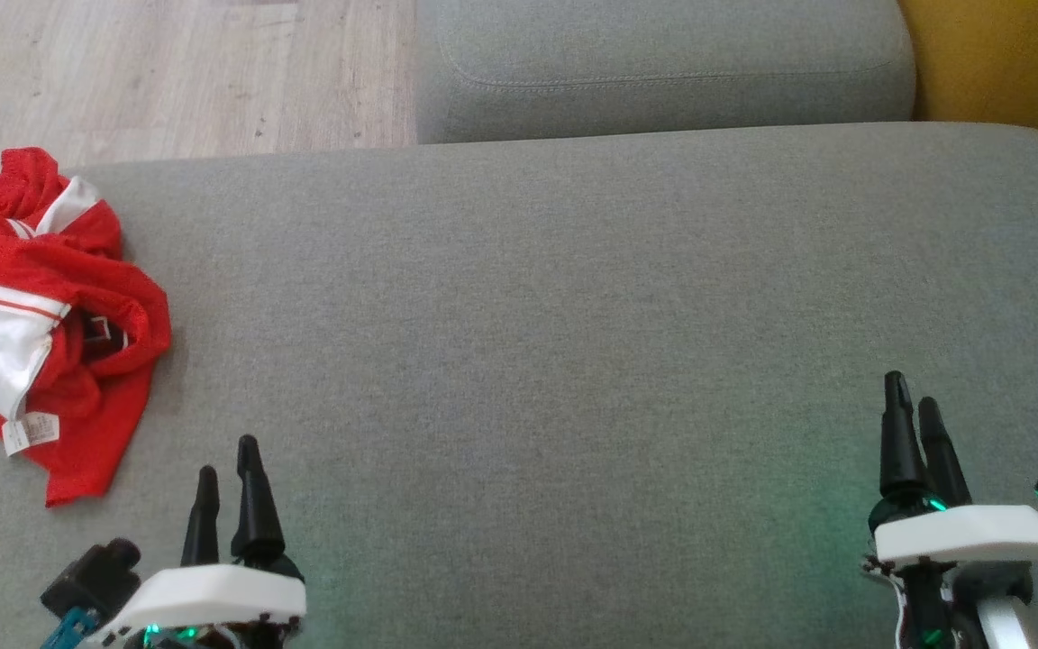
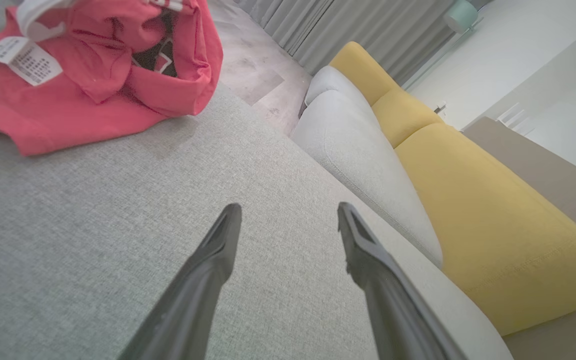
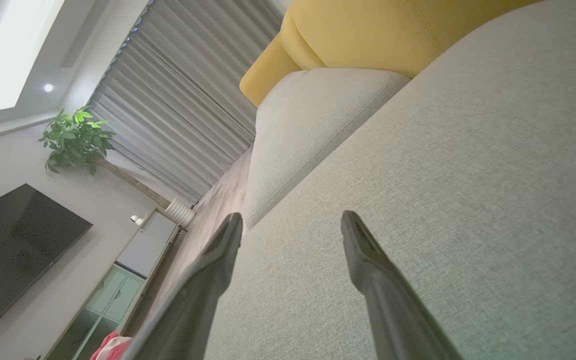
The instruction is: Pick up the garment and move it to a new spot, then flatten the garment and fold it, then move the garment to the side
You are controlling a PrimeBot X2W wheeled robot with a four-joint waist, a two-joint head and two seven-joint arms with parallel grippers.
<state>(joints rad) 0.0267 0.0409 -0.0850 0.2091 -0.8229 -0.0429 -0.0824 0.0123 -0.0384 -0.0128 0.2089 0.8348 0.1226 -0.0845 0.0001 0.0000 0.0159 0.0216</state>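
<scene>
Red garment point(image 1: 100, 293) crumpled at your far left on the grey cushion point(image 1: 528, 315).
Your left gripper point(image 1: 227, 456) and right gripper point(image 1: 913, 389) hover empty, fingers apart (garment untouched).

The head camera is looking down from above on the grey cushion point(image 1: 573, 297), with the wooden floor point(image 1: 168, 72) beyond it. The left wrist camera is sitting low and close over this cushion, facing the yellow sofa point(image 2: 478, 210) and the curtains point(image 2: 328, 30). The right wrist camera, strongly tilted, is also looking low along it, facing the same curtains. Head and left wrist views are sharing the red garment point(image 1: 95, 270).
</scene>
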